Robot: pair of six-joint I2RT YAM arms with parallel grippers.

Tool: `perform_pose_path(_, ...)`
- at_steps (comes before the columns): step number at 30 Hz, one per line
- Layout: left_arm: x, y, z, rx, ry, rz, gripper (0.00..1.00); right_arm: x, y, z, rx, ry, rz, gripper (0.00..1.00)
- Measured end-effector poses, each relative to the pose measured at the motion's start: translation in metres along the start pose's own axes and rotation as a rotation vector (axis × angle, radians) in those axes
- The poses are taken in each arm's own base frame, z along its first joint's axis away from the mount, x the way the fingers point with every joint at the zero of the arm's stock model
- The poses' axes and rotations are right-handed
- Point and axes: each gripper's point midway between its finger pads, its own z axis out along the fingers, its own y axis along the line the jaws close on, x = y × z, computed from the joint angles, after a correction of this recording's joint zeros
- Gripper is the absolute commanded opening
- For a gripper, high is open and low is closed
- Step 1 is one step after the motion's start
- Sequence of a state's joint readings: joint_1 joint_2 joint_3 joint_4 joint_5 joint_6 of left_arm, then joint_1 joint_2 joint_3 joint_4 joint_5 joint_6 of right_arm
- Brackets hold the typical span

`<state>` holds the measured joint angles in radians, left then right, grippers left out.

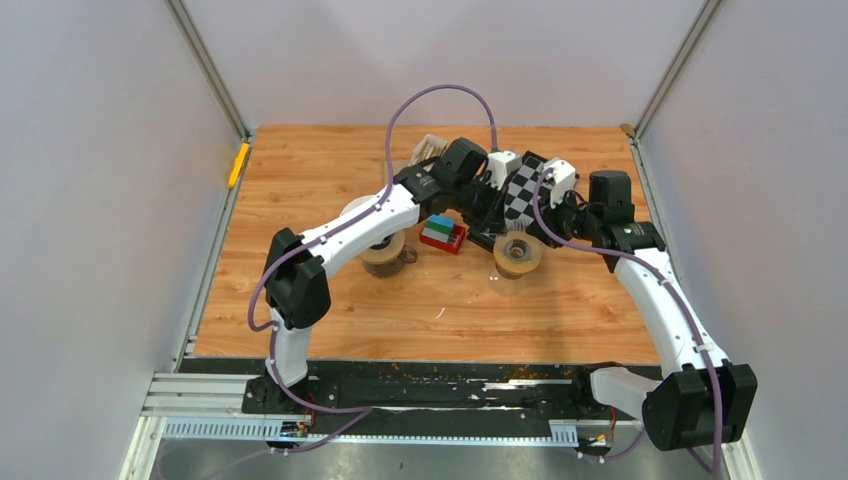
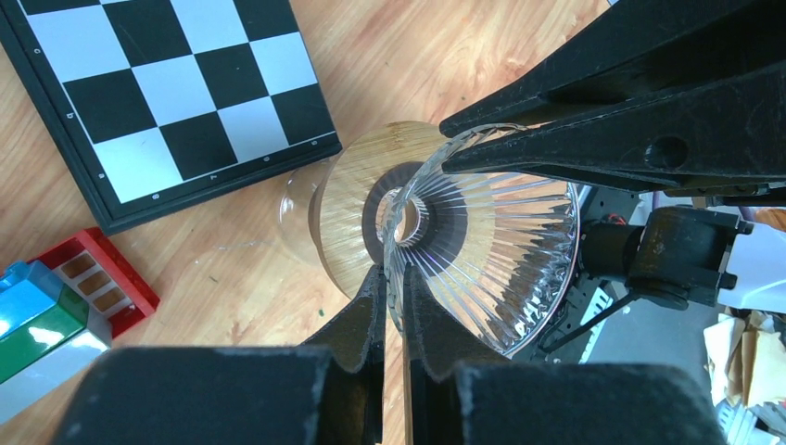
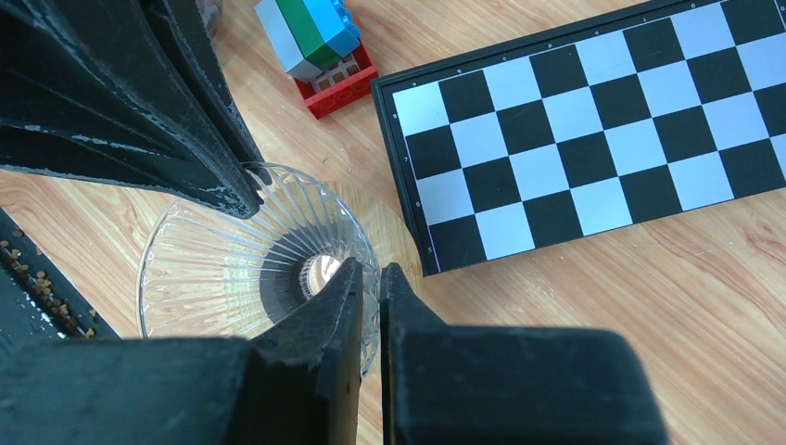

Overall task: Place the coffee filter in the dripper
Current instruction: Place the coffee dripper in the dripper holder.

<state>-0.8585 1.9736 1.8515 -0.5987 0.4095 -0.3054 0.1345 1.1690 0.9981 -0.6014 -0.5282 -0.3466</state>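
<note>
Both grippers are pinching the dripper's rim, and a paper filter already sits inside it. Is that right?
Not quite. The left gripper and right gripper do pinch the rim of the dripper, but no filter sits inside it. The left wrist view shows only bare ribbed glass down to the hole.

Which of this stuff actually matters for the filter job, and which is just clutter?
Job:
dripper
left gripper and right gripper, both pinching its rim
filter: not clearly in view

Lying about:
chessboard
toy blocks
</note>
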Motion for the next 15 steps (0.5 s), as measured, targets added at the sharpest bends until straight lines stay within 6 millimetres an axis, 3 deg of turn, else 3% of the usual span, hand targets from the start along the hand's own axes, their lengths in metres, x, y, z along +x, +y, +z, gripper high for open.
perform_pose_path(15,-0.0027,0.0052,0.0035,-0.004,-0.008,-0.006,0.00,-0.0012,-0.0056,0.0056,0.000,0.003,-0.013,0.00)
